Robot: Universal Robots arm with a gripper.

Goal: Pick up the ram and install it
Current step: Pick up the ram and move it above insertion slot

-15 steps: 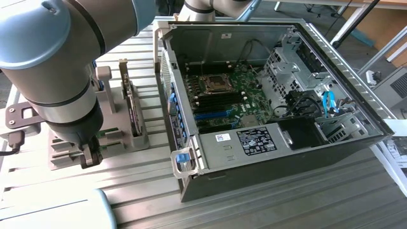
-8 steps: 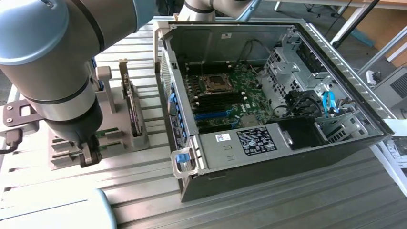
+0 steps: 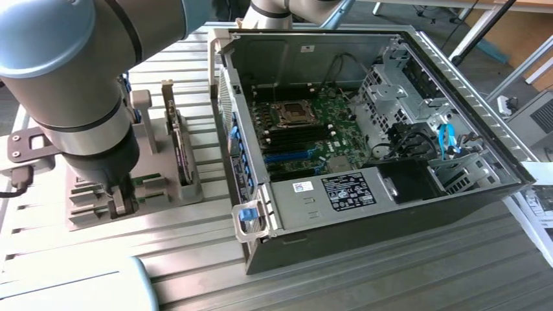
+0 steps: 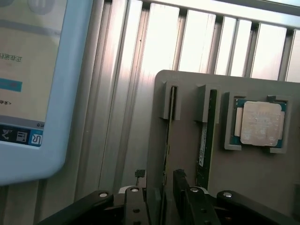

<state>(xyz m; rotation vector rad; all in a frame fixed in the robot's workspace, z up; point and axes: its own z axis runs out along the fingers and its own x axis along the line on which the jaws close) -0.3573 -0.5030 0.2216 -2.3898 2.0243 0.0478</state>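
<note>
Two ram sticks stand on edge in the slots of a grey holder (image 4: 187,93). One ram (image 4: 168,131) runs straight between my fingers, and the other ram (image 4: 206,136) stands one slot over. My gripper (image 4: 161,199) is open, low over the holder, with a finger (image 4: 185,194) on each side of the first stick and a small gap to it. In the exterior view the gripper (image 3: 121,201) hangs over the holder (image 3: 186,191), to the left of the open computer case (image 3: 363,214). The motherboard (image 3: 346,133) with its long memory slots (image 3: 298,139) lies exposed inside.
A square silver processor (image 4: 260,123) sits in a pocket of the holder beside the sticks. An expansion card (image 3: 175,146) stands upright in the holder. A light-blue framed screen (image 4: 56,140) lies close by on the ribbed metal table (image 3: 415,272).
</note>
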